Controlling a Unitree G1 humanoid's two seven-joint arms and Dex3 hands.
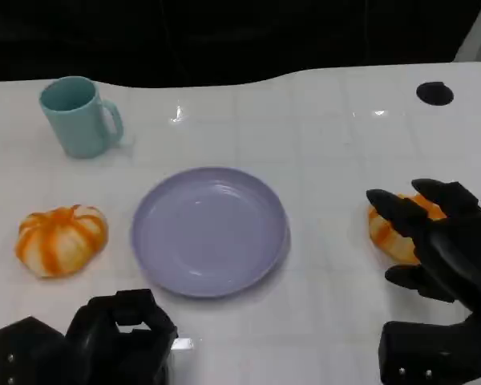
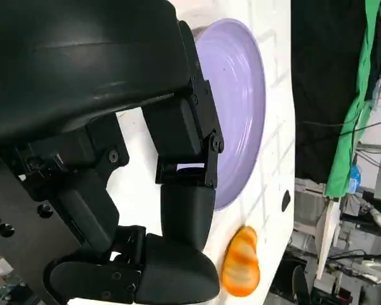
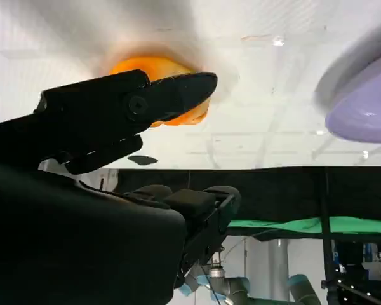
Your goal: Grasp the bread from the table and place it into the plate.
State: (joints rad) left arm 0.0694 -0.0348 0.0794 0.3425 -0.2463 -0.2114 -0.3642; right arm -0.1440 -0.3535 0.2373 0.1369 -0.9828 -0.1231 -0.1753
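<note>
Our right hand (image 1: 433,241) was spread over the bread (image 1: 389,233) at the surface's right, not clamped yet, so it could've slipped out and rolled away from the plate (image 1: 156,241). Left hand (image 1: 116,337) sat curled, holding nothing.

From my remote station, this reads as a robotics lab: a white table (image 1: 329,120) against black drapes (image 3: 343,190), a green backdrop cloth (image 2: 349,95) hanging beyond, loose cables (image 2: 343,127), and another robot arm with pale blue joints (image 3: 254,289) nearby.
</note>
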